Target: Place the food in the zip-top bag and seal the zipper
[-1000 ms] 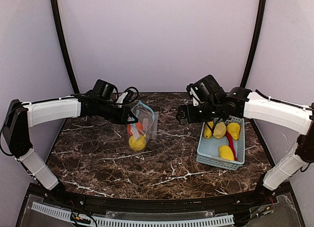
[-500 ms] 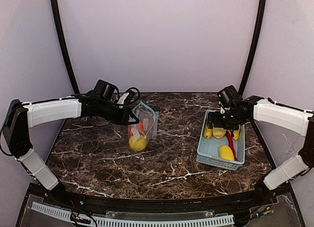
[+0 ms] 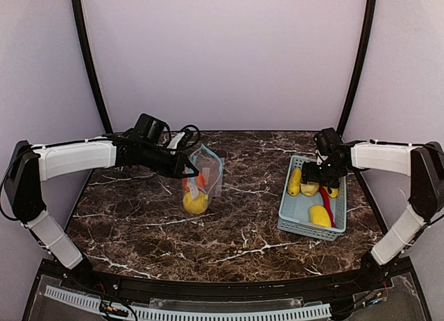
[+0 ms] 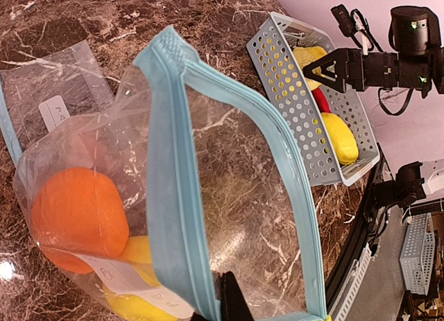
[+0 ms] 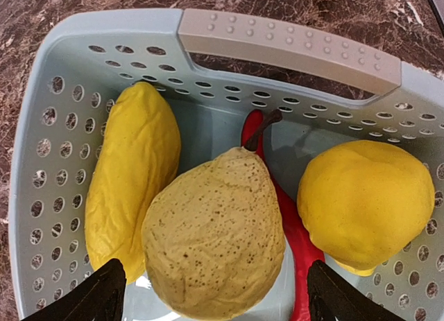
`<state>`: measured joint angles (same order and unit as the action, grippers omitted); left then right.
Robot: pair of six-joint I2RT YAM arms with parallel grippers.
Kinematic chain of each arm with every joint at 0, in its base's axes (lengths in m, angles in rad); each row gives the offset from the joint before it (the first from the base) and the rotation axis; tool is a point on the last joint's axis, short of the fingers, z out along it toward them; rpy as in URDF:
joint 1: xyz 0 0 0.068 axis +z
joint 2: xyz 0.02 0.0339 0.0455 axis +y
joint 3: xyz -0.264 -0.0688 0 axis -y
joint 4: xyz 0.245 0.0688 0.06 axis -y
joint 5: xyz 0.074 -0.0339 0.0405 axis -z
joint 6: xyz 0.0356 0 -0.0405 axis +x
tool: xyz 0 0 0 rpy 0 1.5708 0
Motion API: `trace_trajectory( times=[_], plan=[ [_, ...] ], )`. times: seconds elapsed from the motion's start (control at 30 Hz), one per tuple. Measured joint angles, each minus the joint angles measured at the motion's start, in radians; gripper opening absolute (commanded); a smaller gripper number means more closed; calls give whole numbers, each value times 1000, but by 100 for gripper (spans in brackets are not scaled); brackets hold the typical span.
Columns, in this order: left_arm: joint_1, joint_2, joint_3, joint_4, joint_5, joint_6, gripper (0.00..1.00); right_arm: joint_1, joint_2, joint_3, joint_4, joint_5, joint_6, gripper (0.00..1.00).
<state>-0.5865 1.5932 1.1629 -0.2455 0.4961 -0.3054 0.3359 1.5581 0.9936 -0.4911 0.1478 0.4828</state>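
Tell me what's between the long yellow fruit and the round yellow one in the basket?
The right wrist view shows a speckled pear between the long yellow fruit and the round yellow one, with the red chili beside it.

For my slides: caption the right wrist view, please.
Open right fingers flank a speckled pear in the pale blue basket, beside a red chili.

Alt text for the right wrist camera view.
Open right gripper frames a speckled yellow pear in a pale blue perforated basket; a long yellow fruit lies left, a red chili and round yellow fruit right.
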Motion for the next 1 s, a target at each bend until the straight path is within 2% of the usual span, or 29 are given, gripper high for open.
trace_trajectory(
  times=[0.47, 0.77, 0.9, 1.0],
  plan=[
    [0, 2, 0, 0, -1, 6, 1, -9, 78, 0, 52, -2, 14, 70],
    [0, 2, 0, -1, -3, 6, 1, -9, 76, 0, 65, -2, 16, 64],
    [0, 2, 0, -1, -3, 6, 1, -9, 32, -2, 51, -2, 15, 63],
    [-2, 2, 0, -2, -2, 6, 1, -9, -71, -2, 18, -10, 4, 62]
  ],
)
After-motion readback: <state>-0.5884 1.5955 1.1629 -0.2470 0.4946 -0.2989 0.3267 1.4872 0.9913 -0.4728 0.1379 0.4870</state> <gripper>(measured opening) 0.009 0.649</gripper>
